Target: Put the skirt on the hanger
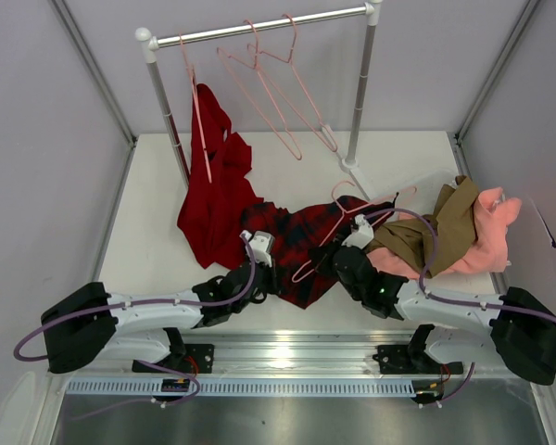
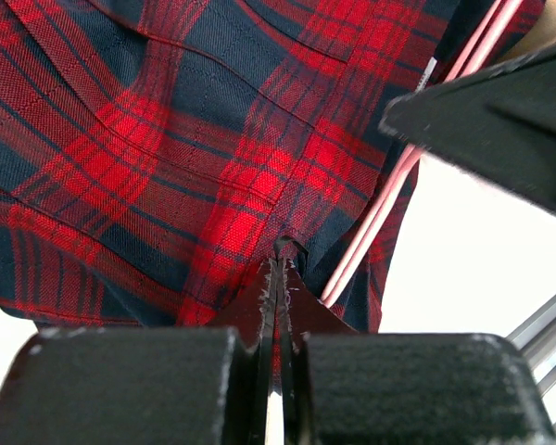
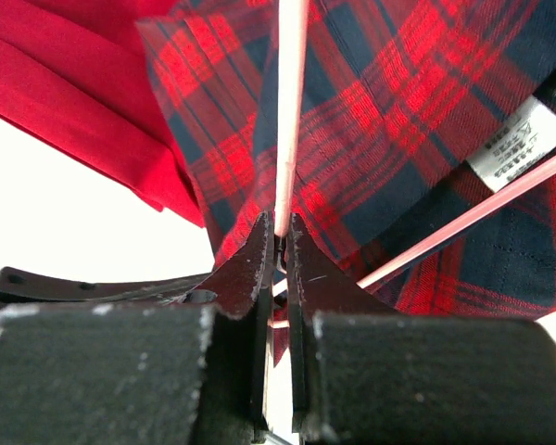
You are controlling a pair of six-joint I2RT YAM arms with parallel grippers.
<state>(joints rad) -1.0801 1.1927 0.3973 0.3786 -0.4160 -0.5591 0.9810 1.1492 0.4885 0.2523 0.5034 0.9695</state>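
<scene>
Red plaid skirt [image 1: 292, 236], one, in closed left gripper [image 2: 280, 255]; pink hanger [image 3: 290, 93], one, in closed right gripper [image 3: 283, 227]; three more on rail [image 1: 259, 29].

Red and navy-black plaid skirt [image 1: 296, 243], crumpled on the table at centre of the top view. Thin pale-pink hanger [image 3: 287, 111], lying slantwise over the skirt's right half, hook end uppermost, lower corner near the fabric's bottom edge.

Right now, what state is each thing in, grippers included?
left gripper, shut on skirt
right gripper, shut on hanger
skirt, crumpled on table, not hung
hanger, off the rail, lying on skirt
red garment, draped from rail to table
spare hangers, bare, on rail
</scene>
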